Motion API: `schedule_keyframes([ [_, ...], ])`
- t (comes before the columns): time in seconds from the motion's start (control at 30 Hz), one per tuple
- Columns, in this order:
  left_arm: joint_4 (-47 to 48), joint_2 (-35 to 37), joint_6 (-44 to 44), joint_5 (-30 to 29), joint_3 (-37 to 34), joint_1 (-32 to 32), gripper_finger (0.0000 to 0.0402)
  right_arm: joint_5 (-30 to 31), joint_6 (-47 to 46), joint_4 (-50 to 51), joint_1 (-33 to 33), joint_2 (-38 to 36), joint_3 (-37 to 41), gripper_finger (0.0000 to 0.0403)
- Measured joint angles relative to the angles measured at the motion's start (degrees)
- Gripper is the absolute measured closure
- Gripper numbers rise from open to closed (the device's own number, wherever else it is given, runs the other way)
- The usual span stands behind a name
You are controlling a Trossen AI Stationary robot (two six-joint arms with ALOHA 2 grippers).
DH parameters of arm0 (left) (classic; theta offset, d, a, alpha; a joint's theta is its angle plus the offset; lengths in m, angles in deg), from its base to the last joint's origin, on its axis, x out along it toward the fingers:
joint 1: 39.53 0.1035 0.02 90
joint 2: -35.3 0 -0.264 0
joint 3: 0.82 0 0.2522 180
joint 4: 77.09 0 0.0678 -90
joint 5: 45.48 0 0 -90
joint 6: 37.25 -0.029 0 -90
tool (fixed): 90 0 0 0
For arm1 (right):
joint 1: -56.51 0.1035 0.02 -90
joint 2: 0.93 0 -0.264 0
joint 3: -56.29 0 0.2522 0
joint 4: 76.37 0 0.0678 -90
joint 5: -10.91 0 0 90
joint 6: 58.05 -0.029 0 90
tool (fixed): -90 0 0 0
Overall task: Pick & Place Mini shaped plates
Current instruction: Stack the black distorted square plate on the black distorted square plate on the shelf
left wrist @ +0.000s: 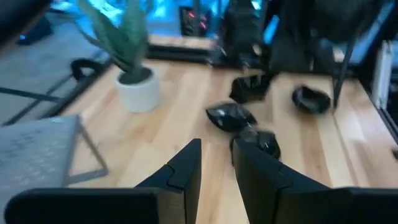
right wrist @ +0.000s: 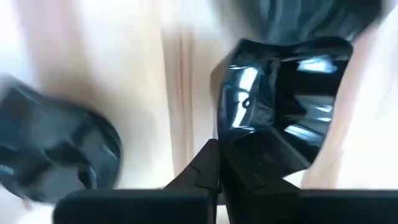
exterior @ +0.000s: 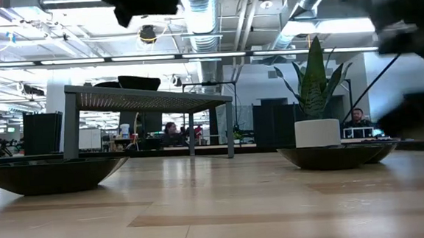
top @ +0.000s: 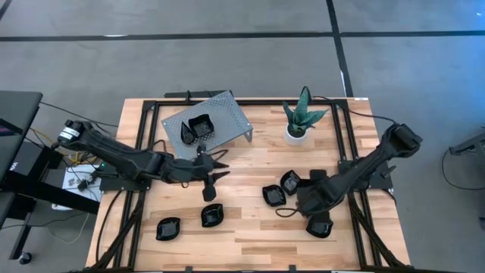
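Several glossy black mini plates lie on the wooden table: two near the near edge (top: 167,227) (top: 212,215), two at the middle (top: 273,195) (top: 290,182), and one under the right arm (top: 320,227). Two more sit on the grey perforated stand (top: 198,127). My left gripper (top: 220,171) (left wrist: 217,163) hovers open and empty, in front of the stand. My right gripper (top: 303,201) (right wrist: 219,163) is low over the table beside the middle plates, shut on a squarish wavy-rimmed plate (right wrist: 280,93). My right gripper pinches the squarish plate at its rim (right wrist: 245,134). One finger (right wrist: 267,155) lies over the plate's hollow and the other is outside it. The view is blurred, and I cannot tell whether the plate is lifted off the table.
A green spiky plant in a white pot (top: 298,121) stands at the far side, right of the stand (top: 227,114). A dark frame (top: 144,152) borders the tabletop. Bare wood lies between the stand and the near plates. People sit in the room behind the table (exterior: 170,132).
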Motion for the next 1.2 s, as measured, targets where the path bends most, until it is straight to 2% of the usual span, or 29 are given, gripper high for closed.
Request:
schedule_keyframes([
  [0.1, -3.34, -3.77, -3.75, 7.77, -0.06, 0.05, 0.0306, 6.36, 6.12, -0.94, -0.17, -1.32, -5.02, 0.0399],
  [0.2, -9.71, -8.69, -10.78, 15.96, -0.06, -0.25, 0.0306, 9.94, 17.05, -4.34, -0.17, -2.09, -8.38, 0.0400],
  [0.33, -20.76, -15.04, -21.69, 18.59, -0.08, -0.27, 0.0306, 8.27, 34.32, -15.74, -1.03, -2.20, -9.32, 0.0401],
  [0.43, -27.04, -18.24, -26.02, 18.80, -0.08, 0.73, 0.0303, 3.65, 40.46, -24.18, -2.85, -0.99, -9.43, 0.0399],
  [0.5, -28.54, -19.40, -26.19, 20.19, -0.08, 1.80, 0.0295, 1.76, 42.05, -26.46, -4.30, -0.09, -9.41, 0.0398],
  [0.7, -28.84, -21.48, -19.56, 30.28, -0.08, 4.42, 0.0247, 0.31, 46.20, -26.86, -9.31, 1.05, -9.31, 0.0401],
  [0.9, -29.43, -24.63, -19.46, 30.60, -0.06, 5.84, 0.0215, -7.08, 54.48, -30.59, -13.37, 0.98, -9.38, 0.0400],
  [1.03, -29.98, -24.63, -19.44, 30.62, -0.06, 6.44, 0.0217, -8.76, 58.12, -30.84, -15.53, 0.98, -9.38, 0.0401],
  [1.2, -30.12, -24.63, -19.44, 32.39, -0.06, 6.52, 0.0245, -8.65, 61.00, -31.02, -17.93, 0.98, -9.38, 0.0397],
])
